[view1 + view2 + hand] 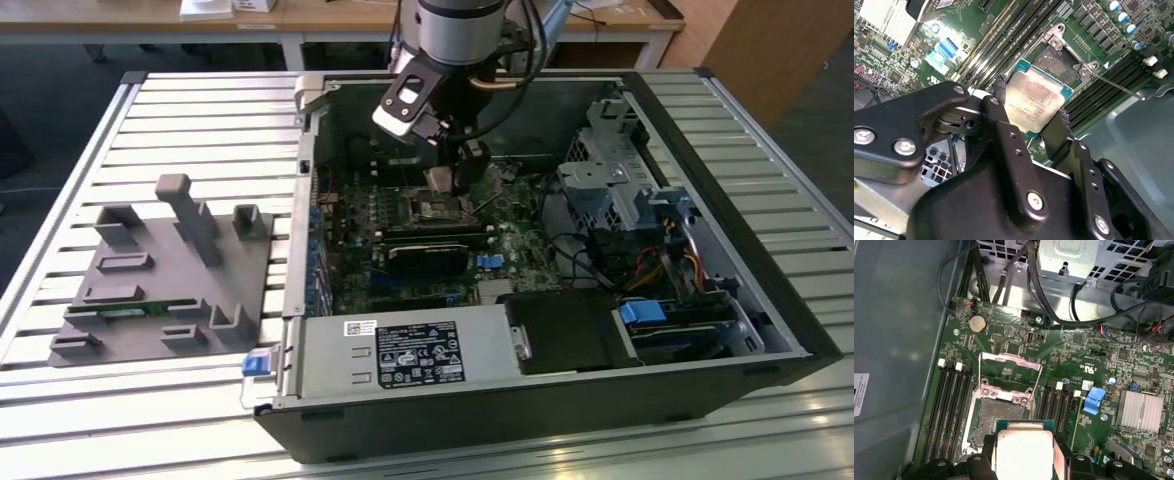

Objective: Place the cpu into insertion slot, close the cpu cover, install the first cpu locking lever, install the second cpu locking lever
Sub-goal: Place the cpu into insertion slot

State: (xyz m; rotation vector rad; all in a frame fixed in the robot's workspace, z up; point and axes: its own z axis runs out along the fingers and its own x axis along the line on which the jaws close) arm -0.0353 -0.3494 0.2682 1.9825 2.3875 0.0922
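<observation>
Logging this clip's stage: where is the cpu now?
In both wrist views the cpu is clamped in the gripper, hovering near the open insertion slot, not seated.

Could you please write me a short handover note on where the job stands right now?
Tool: shut on the cpu, held flat over the motherboard inside the open computer case.
Insertion slot: empty, close by the cpu; the cpu is not seated.
Cpu cover: swung open off the slot.
Done: cpu picked up and brought to the slot.
Left: seating the cpu, closing the cover, both locking levers; one thin lever sticks out free beside the slot.
</observation>
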